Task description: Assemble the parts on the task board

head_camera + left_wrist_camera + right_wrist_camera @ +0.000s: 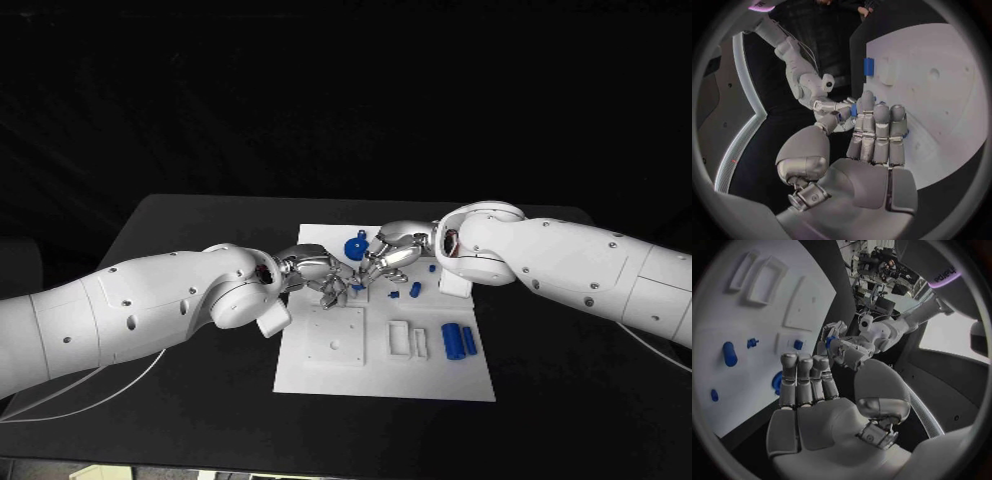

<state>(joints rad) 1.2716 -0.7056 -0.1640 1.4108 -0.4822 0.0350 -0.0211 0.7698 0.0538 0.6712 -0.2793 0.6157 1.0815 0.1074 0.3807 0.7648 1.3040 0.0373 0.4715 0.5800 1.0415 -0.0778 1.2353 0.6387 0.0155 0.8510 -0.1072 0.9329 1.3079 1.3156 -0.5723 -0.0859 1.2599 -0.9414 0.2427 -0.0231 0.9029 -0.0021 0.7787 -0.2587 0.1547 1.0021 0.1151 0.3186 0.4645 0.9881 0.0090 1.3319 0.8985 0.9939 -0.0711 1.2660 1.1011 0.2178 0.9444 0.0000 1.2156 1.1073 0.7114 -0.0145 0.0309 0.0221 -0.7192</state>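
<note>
Operator: Hands' state?
Technician: Left hand [320, 277] and right hand [389, 256] meet over task board [433, 375]; grips cannot be told. Small blue part [358, 273] sits between them.
Operator: Risk?
Technician: Crowded fingers may knock it.

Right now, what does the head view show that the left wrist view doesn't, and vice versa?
Head view only: the whole board on the black table, two blue cylinders lying side by side near its right edge, a blue ring part at its far edge, and both white arms.

Left wrist view only: the left robot hand from behind, its fingers straight and together over the board's edge.

Both: the two robot hands meeting fingertip to fingertip, the right robot hand included, with a small blue piece between them. Which hand grips it is unclear.
</note>
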